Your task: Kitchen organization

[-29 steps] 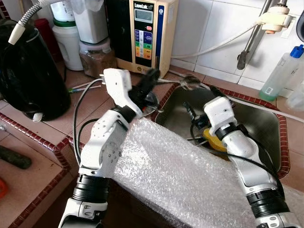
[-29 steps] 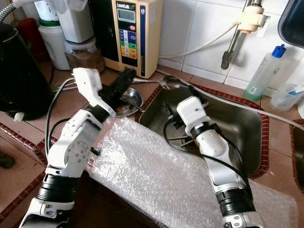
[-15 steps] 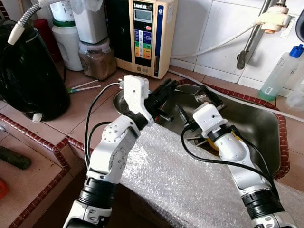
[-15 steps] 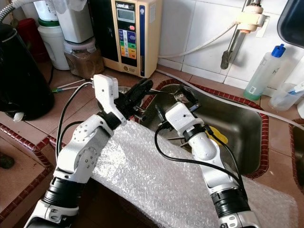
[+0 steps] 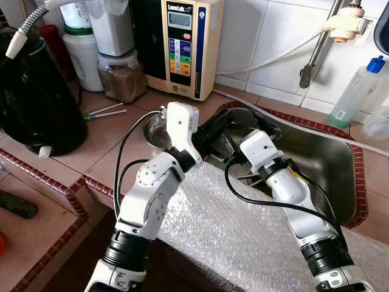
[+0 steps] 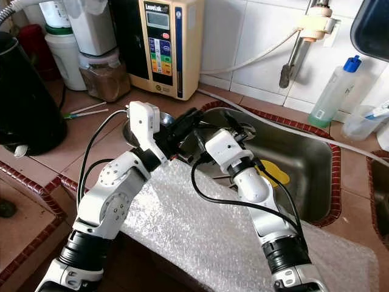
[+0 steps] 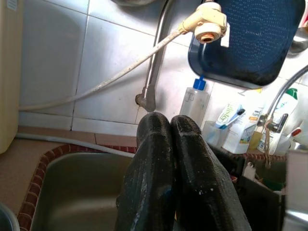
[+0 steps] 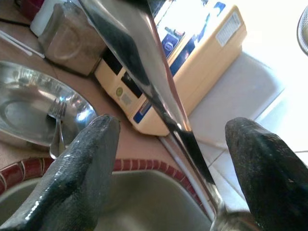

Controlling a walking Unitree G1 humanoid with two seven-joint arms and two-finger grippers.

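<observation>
Both arms have swung inward over the past second and now meet above the near-left corner of the stainless steel sink [image 5: 328, 158], the left arm having drawn off the round steel bowl [image 5: 155, 128] on the red-tiled desk [image 5: 115, 143]. The left pincer [image 7: 174, 159] has its black fingers pressed together, and between their tips it appears to pinch one end of a long polished steel utensil [image 8: 144, 72], probably a spoon or ladle. The right pincer [image 8: 168, 159] stands spread wide, one finger on each side of the shaft and not touching it, so a hand-over looks to be under way. Such a tool should be light and rigid, but its mirror finish is slick and likely wet, and it would pivot if pinched off-centre. The best hold seems to be across the flat of the handle, close to the middle, squarely closed. A steel fork [image 8: 58, 126] lies in the bowl.
</observation>
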